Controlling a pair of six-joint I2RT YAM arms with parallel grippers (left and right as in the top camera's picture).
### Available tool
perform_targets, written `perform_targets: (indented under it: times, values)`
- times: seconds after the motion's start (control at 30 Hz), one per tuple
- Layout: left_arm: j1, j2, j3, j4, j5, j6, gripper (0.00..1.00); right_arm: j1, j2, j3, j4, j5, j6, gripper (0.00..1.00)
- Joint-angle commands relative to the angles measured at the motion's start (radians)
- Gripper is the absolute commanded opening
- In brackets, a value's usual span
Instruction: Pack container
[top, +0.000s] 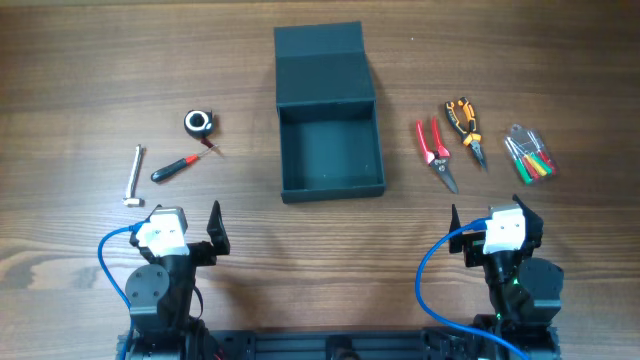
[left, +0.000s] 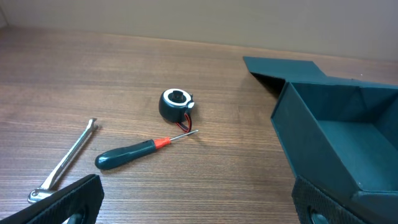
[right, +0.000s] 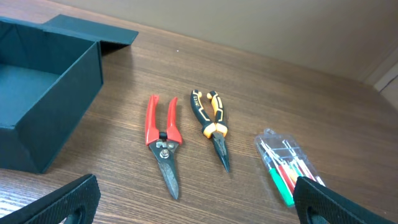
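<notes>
**Container open at mid-worktop, both end effectors spread and empty**

I see the brown wood-grain worktop (top: 80, 60) filling the overhead view. At its middle sits the dark teal-black rectangular container (top: 330, 150). Its hinged flap lid (top: 322, 60) is folded back flat on the far side, away from the arms. The box interior is bare.

My two arms sit at the near edge, one on either side of the container and well apart from it. The left end effector (left: 196, 205) has its fingers spread wide, with nothing between them. The right end effector (right: 196, 202) is the same, parted and holding nothing.

To the right of the container lie three things in a row. Nearest the box are the red-handled metal snips (top: 435, 150), blades pointing toward the arms. Just beside them are the orange-and-black pliers (top: 465, 128), apart from the snips. Farthest right is a clear plastic packet of small green and red tools (top: 528, 155).

To the left of the container lies a screwdriver with a dark handle and red collar (top: 178, 165). A slim silver metal bar with a bent end (top: 134, 175) lies farther left. A small round black object with a pale face (top: 199, 122) sits near the screwdriver's tip. I cannot tell whether they touch.
</notes>
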Motion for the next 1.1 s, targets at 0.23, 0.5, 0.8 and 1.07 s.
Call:
perform_targets:
  times: [0.23, 0.5, 0.8, 1.07]
  values:
    - [0.007, 0.000, -0.004, 0.004, -0.006, -0.005, 1.00, -0.002, -0.012, -0.001, 0.002, -0.005, -0.005, 1.00]
    - [0.007, 0.000, -0.004, 0.004, -0.006, -0.005, 1.00, -0.002, -0.012, -0.001, 0.002, -0.005, -0.005, 1.00]
    - [0.007, 0.000, -0.004, 0.004, -0.005, -0.005, 1.00, -0.002, -0.012, -0.001, 0.002, -0.005, -0.005, 1.00]
    - [0.007, 0.000, -0.004, 0.029, 0.052, -0.006, 1.00, -0.002, -0.012, -0.001, 0.002, -0.005, -0.005, 1.00]
